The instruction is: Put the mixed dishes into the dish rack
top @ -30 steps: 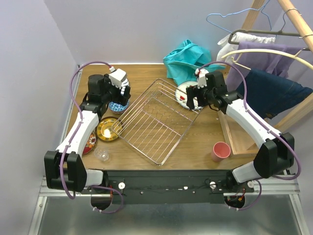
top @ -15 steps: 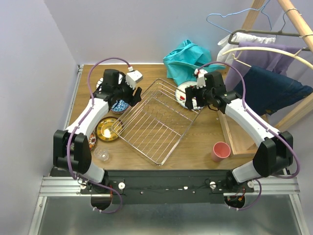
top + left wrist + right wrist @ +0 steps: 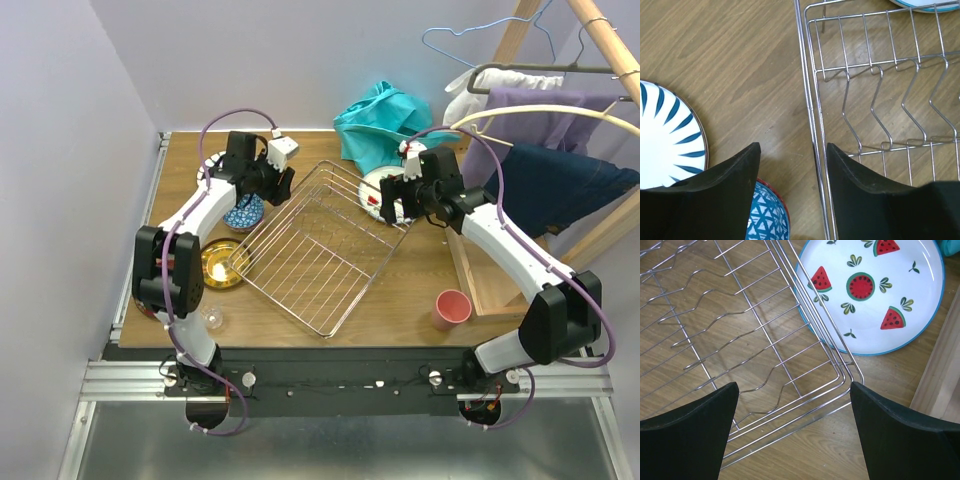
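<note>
The silver wire dish rack point(image 3: 330, 332) lies diagonally mid-table with nothing in it. My left gripper point(image 3: 283, 186) is open, and its jaws straddle the rack's far-left rim point(image 3: 807, 100). Beside it are the blue-striped plate point(image 3: 665, 135) and a blue patterned bowl point(image 3: 765, 220), both also in the top view point(image 3: 213, 165) point(image 3: 243, 213). My right gripper point(image 3: 392, 205) is open wide over the rack's right corner point(image 3: 840, 347), next to the watermelon plate point(image 3: 875, 295) point(image 3: 375, 185). A gold saucer point(image 3: 222, 262), a clear glass point(image 3: 210, 318) and a pink cup point(image 3: 452, 308) stand on the table.
A teal cloth point(image 3: 385, 120) lies at the back behind the watermelon plate. A wooden clothes frame point(image 3: 600, 40) with hanging garments and its base point(image 3: 490, 285) stands along the right side. The left arm's links cover the table's left edge.
My left arm has swung from above the left-side dishes to the rack's far-left rim, its gripper now lower and open. The right arm has barely moved.
</note>
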